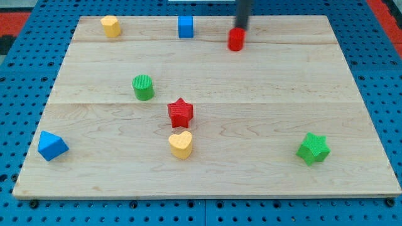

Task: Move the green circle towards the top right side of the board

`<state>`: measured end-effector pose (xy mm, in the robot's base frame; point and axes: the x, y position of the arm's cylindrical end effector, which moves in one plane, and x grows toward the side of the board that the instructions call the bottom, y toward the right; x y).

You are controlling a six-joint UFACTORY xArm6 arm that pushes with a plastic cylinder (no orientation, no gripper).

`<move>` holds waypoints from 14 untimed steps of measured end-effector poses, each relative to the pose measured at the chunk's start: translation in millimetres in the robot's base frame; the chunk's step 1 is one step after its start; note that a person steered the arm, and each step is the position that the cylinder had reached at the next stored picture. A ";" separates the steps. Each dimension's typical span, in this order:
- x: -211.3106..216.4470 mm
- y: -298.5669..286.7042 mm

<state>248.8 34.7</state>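
Note:
The green circle point(143, 87) stands on the wooden board point(264, 88) left of centre. My tip point(241, 29) is at the view's top, right of centre, touching or just behind the top of a small red block point(235, 39). The tip is far to the upper right of the green circle.
A yellow block point(110, 26) sits at the top left and a blue cube point(185, 27) at top centre. A red star point(181, 112) and a yellow heart point(181, 144) lie below the green circle's right. A blue triangle point(51, 145) is at the lower left, a green star point(313, 149) at the lower right.

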 end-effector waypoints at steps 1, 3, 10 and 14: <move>8.2 -22.2; 113.2 -197.4; 113.5 -40.7; 43.4 74.1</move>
<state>292.2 108.7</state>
